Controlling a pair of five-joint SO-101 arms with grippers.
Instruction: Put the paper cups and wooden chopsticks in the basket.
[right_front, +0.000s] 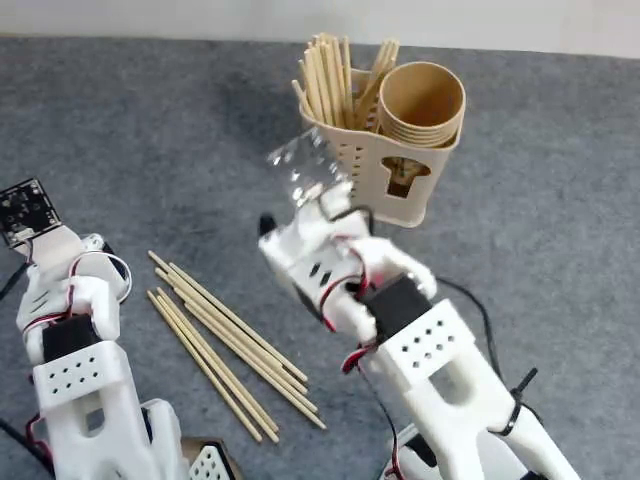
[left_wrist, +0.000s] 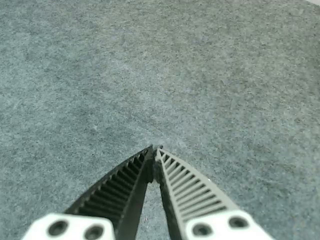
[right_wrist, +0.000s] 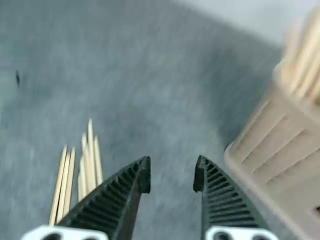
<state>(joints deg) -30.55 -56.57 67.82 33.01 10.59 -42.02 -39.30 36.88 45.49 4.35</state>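
surface: grey felt-topped table (right_front: 560, 180) | lying loose: wooden chopsticks (right_front: 235, 340) | standing upright, well apart: beige basket (right_front: 365, 165)

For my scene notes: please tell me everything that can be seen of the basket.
The basket is beige, plastic-looking, with slatted walls and a cut-out in one side. It stands upright on the grey table's far side. Wooden chopsticks stand in it beside stacked paper cups. The open right pincer is close by.
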